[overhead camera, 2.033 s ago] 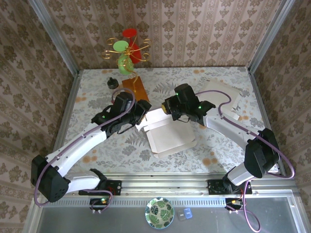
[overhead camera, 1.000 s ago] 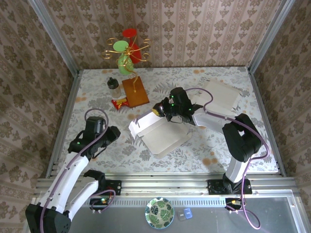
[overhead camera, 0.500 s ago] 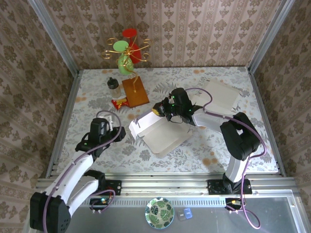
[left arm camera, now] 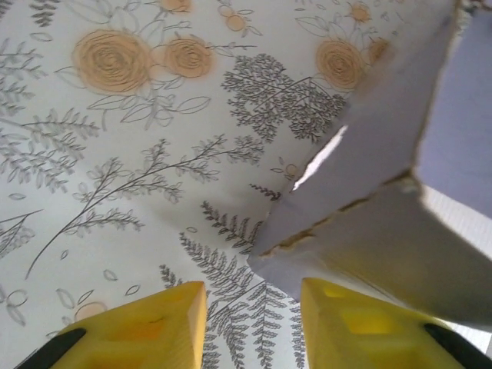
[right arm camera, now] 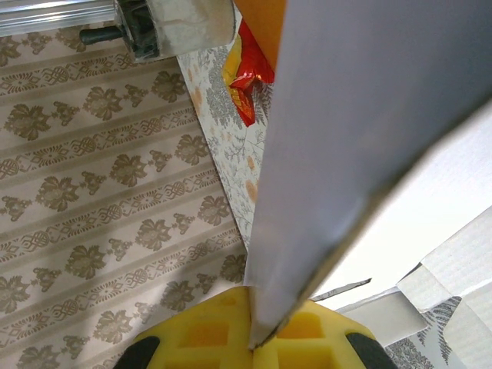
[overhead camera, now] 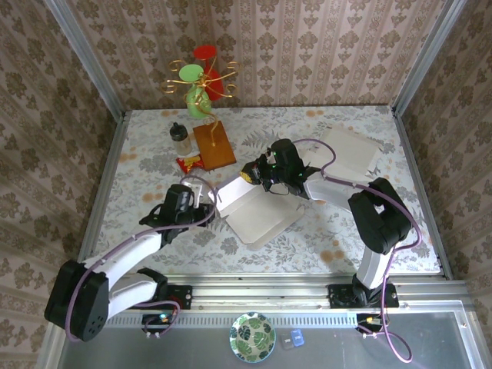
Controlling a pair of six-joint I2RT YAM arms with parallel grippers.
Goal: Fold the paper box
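Task thing: The paper box [overhead camera: 257,217] lies mid-surface between the two arms. Most of its white sheet is flat, and one long flap [overhead camera: 234,191] along its far-left edge is lifted.
Right pincer: The right pincer [overhead camera: 258,175] is clenched on that lifted flap. In its wrist view we see the flap's edge nipped between the yellow pads [right arm camera: 196,338].
Left pincer: The left pincer [overhead camera: 205,201] sits low at the box's left corner, released. Its yellow fingers [left arm camera: 138,327] stand apart with nothing between them. The corner of the box hangs just ahead of them, and we cannot tell whether it touches.
Done so far: One wall is raised and held up. We judge the fold to be at an early stage.
Left to do: The rest of the sheet looks flat to us, so the other walls need raising. The corners then need tucking so the shape holds by itself.
Surface: The surface [overhead camera: 142,173] is a pale floral print with orange blooms and grey ferns. At its far left stand a small dark-lidded jar [overhead camera: 181,138], an orange board [overhead camera: 214,144] and a red wrapper [overhead camera: 188,163]. At its far right, well apart from the box, lies a second flat sheet of card [overhead camera: 350,154].
Room: Damask wallpaper [overhead camera: 323,54] covers the walls, and metal posts run up the corners. A bright wire stand [overhead camera: 198,77] with a green vase is at the back. A metal rail [overhead camera: 261,296] crosses the near edge, and a patterned plate [overhead camera: 252,337] lies beyond it.
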